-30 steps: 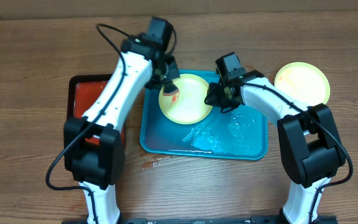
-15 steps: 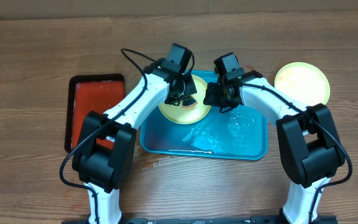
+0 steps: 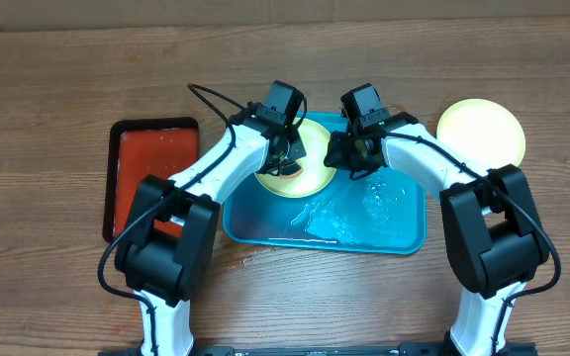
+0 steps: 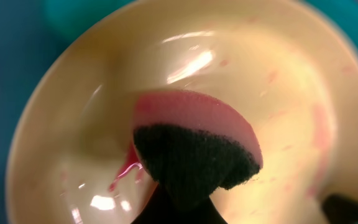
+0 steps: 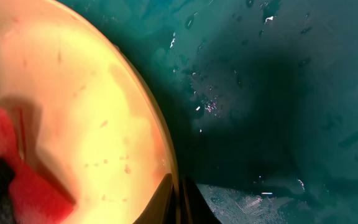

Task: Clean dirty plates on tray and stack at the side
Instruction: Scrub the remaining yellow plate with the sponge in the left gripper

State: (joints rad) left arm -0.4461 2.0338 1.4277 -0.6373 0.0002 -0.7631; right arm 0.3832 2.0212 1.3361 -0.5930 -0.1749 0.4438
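Now the left pincer [image 3: 283, 158], clamped on a pink sponge [image 4: 194, 146], is pressing into the yellow-green plate [image 3: 317, 170] beneath it, having come down from above it: scrubbing is likely under way. The right pincer [image 3: 339, 156] is pinching that plate's edge inside the turquoise tray [image 3: 394, 232]. Right of it, another plate [image 3: 481, 132] is waiting on the wooden surface [image 3: 57, 79]; no room is showing.

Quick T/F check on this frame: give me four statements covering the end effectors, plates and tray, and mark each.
1. The left end effector presses a sponge onto the plate in the tray. True.
2. The right end effector is open, clear of that plate. False: it is shut on the plate's rim.
3. A second plate lies on the table, outside the tray, on the right arm's side. True.
4. The plate under the sponge is spotless. False: red smears show on it.
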